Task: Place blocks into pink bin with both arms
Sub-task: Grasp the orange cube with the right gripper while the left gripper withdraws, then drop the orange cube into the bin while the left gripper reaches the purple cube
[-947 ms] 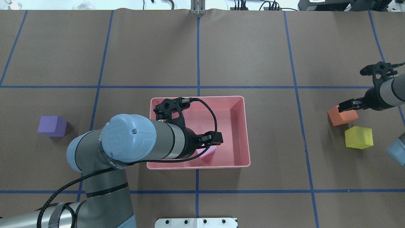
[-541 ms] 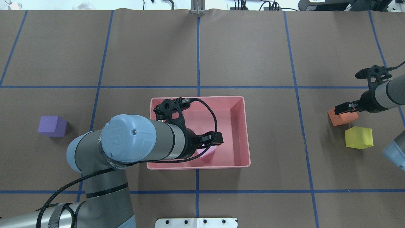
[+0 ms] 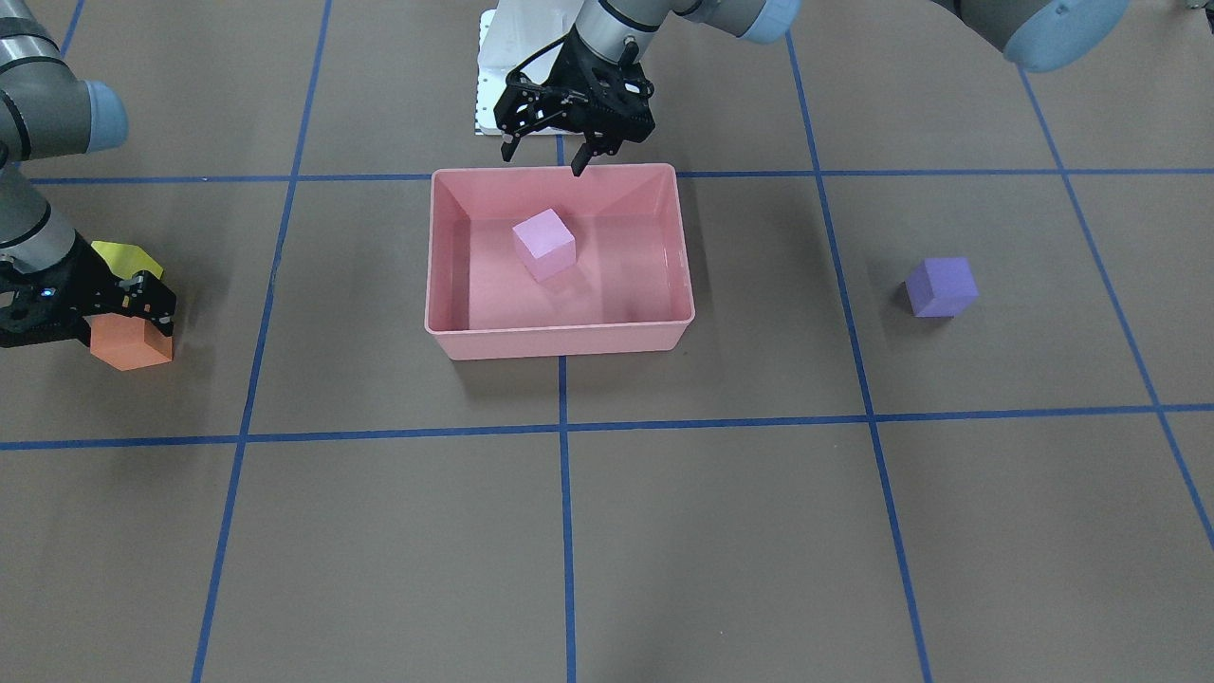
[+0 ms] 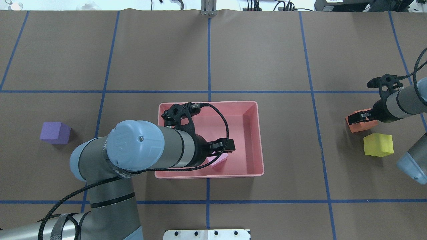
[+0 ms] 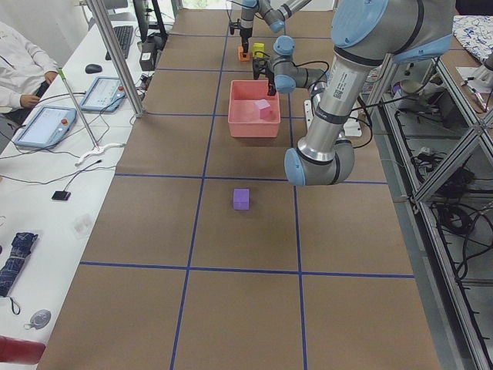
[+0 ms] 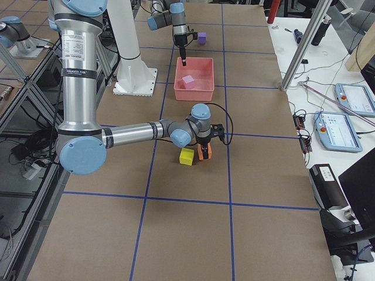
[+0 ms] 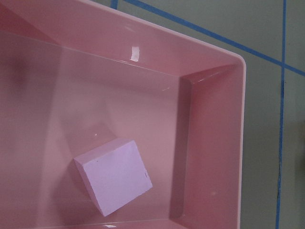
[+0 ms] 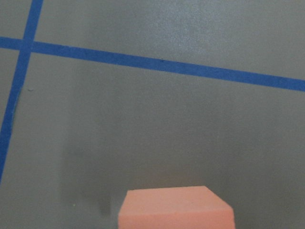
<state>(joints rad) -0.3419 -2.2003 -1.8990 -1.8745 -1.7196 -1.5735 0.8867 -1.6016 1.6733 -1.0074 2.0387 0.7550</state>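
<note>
Fingers of the left gripper (image 3: pixel 542 152) hung spread and empty over the robot-side edge of the pink bin (image 3: pixel 560 341), and the light pink cube (image 3: pixel 544 243) lay on the floor inside it. The right gripper (image 4: pixel 354 118) was down at the orange cube (image 3: pixel 128 343), near the yellow cube (image 4: pixel 378 144) and well apart from the bin; whether it had closed on the cube could not be told. The step appeared to be grasping the orange cube. Done well, the fingers would straddle two opposite flat faces squarely, clamp before lifting, then rise straight up without nudging the yellow one. The purple cube (image 3: pixel 940 286) sat alone on the left arm's side.
</note>
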